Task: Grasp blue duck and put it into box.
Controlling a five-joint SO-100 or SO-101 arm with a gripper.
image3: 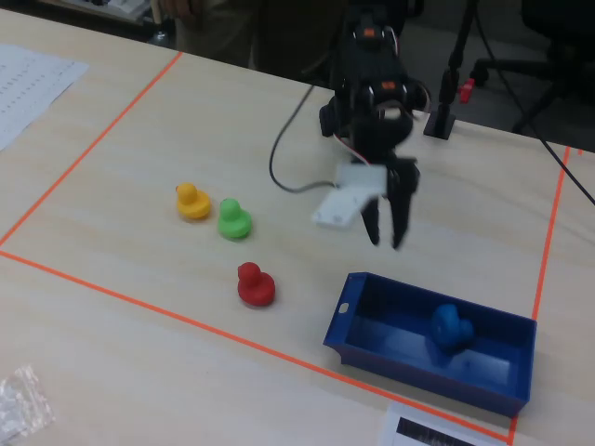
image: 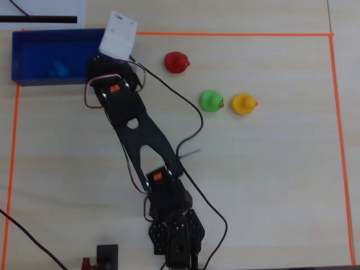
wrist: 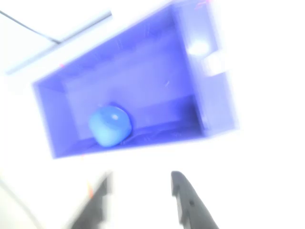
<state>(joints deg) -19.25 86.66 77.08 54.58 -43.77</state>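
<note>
The blue duck (image: 59, 70) lies inside the dark-blue box (image: 34, 42) at the table's top left in the overhead view. It also shows in the wrist view (wrist: 110, 125) on the floor of the box (wrist: 143, 71), and in the fixed view (image3: 450, 327) in the box (image3: 418, 369). My gripper (image3: 386, 242) hangs open and empty above the table, just outside the box's long side. In the wrist view the gripper (wrist: 141, 177) has its jaws apart with nothing between them.
A red duck (image: 176, 62), a green duck (image: 211, 101) and a yellow duck (image: 243, 103) stand on the table to the right of the arm. Orange tape (image: 225, 34) frames the work area. A black cable (image: 191, 121) trails beside the arm.
</note>
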